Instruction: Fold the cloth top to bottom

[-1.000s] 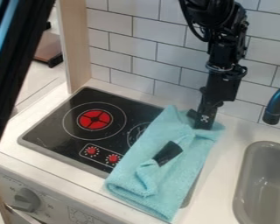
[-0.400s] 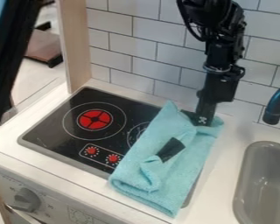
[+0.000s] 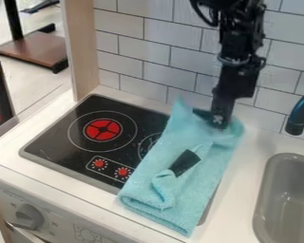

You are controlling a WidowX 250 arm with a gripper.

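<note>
Your gripper holds the raised far end of the light-blue cloth, the rest spread below it toward the camera, across the stovetop's sink-side edge and the white tabletop (a black patch marks its middle).

White counter | black cooktop, inset | teal cloth across both | grey sink, inset

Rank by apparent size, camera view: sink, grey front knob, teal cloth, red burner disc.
1. Teal cloth
2. Sink, visible part; cut off by the frame
3. Red burner disc and grey front knob: too alike to rank
</note>
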